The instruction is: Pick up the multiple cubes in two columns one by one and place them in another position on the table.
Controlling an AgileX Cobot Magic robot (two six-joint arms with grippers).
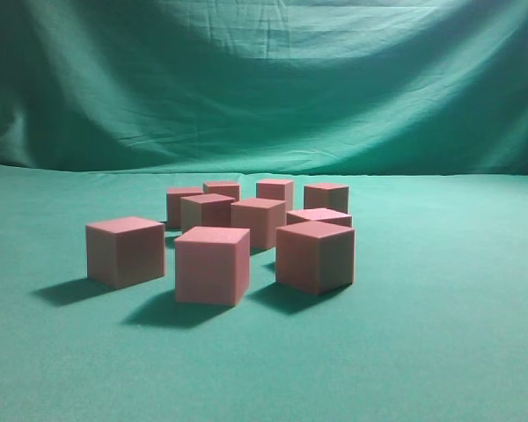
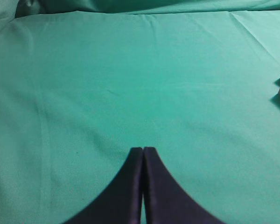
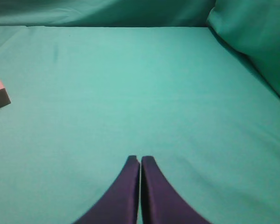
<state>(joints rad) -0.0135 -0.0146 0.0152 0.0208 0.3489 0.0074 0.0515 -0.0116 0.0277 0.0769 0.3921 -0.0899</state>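
Ten cubes can be counted on the green table in the exterior view, clustered near its middle in rough rows running toward the far edge; the hindmost ones are partly hidden, so the count is approximate. Neither arm shows in that view. The left hand has its fingers pressed together, holding nothing, over bare cloth, with the cubes off to its right: only two corners peek in at the right edge of its wrist view. The right hand is likewise closed and empty, with one cube at the far left of its view. Which hand is nearer I cannot tell; both appear well apart from the cluster.
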